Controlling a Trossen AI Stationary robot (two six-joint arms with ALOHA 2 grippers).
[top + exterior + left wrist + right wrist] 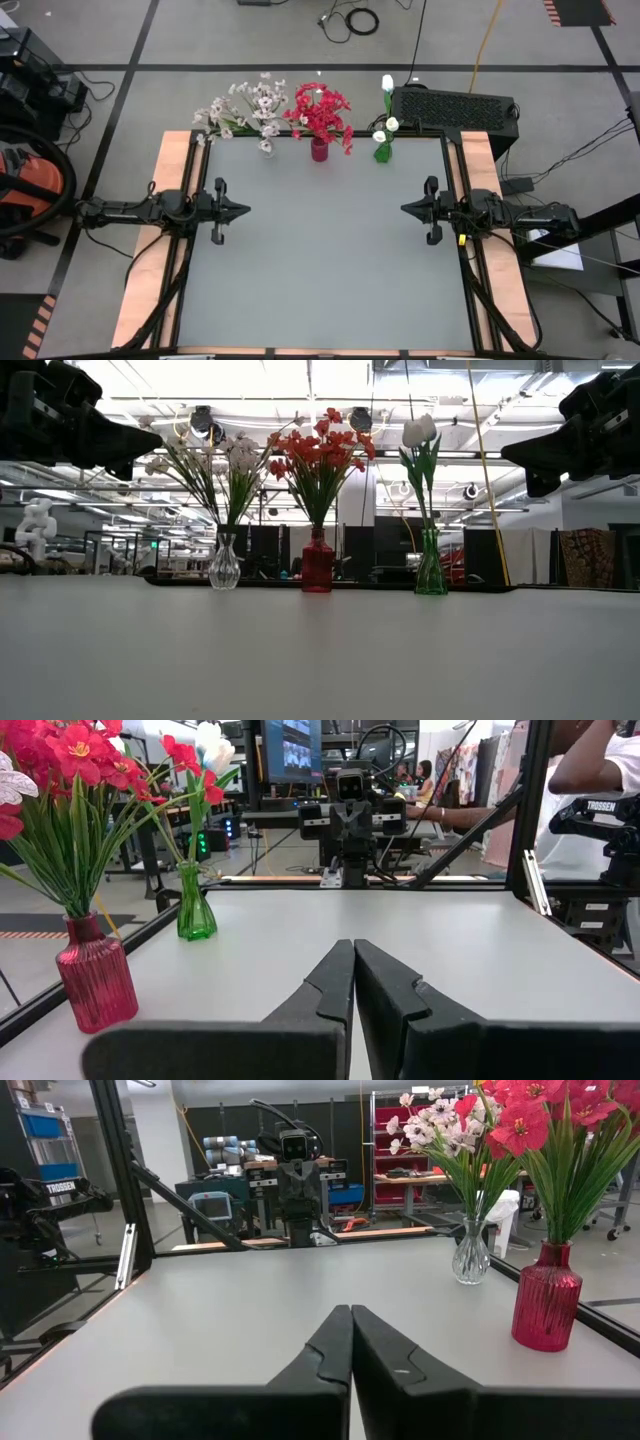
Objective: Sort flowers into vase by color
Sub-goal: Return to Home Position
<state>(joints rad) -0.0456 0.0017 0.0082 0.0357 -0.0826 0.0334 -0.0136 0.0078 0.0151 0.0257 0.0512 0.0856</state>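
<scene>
while flowers (320,112) fill three vases (319,150), left pincer (243,210) and right pincer (405,208) hover closed.

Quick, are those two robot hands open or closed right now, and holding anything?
Left hand: closed, holding nothing.
Right hand: closed, holding nothing.

Grey table top (320,280), with a wood strip along each side edge. A black perforated box (455,103) sat at the far right corner. An orange-and-black vacuum (25,190) stood on the floor off the left side. A coiled black cable (362,20) lay on the floor beyond the far edge, with a yellow cable (487,38) near it. Room behind held a lit monitor (292,748) and a person in a white top (612,770).
</scene>
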